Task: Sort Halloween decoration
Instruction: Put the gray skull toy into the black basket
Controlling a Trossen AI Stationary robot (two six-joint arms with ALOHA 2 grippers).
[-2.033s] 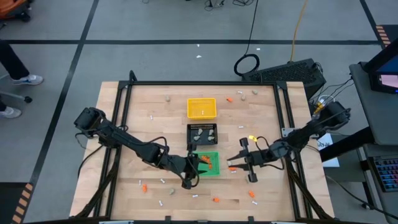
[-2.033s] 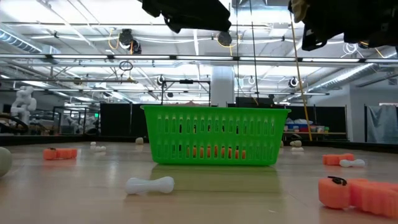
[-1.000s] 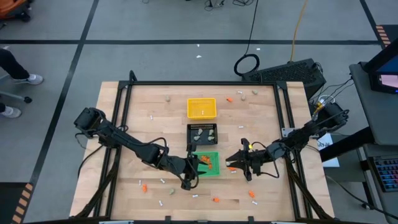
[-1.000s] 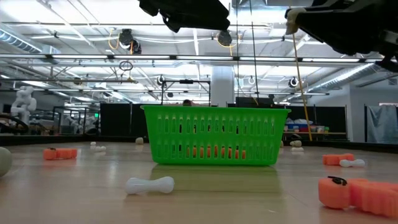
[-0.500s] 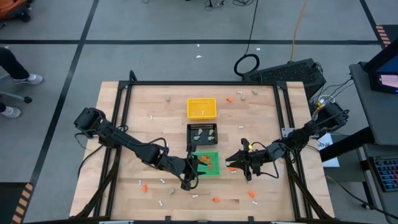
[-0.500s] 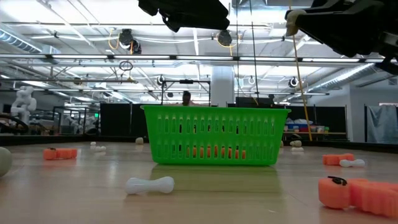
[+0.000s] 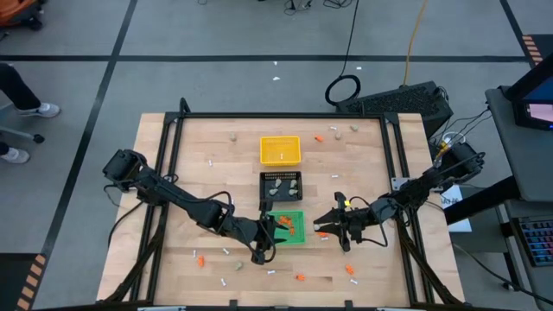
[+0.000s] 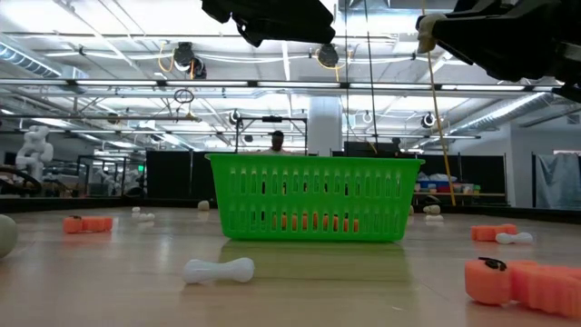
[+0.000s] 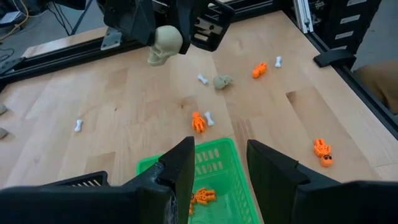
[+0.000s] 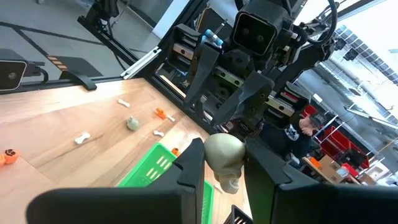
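A pale wooden table (image 7: 173, 190) in a large hall carries a yellow tray (image 7: 280, 149), a black tray (image 7: 281, 183) and a green tray (image 7: 289, 226) in a row. My right gripper (image 10: 224, 163), just right of the green tray, is clamped on a beige-grey skull (image 10: 224, 154). My left gripper (image 9: 219, 163) hovers over the green tray, fingers parted and empty. Orange bits (image 9: 198, 121), white sticks (image 8: 219, 270) and more lumps (image 9: 222, 81) lie scattered about the table.
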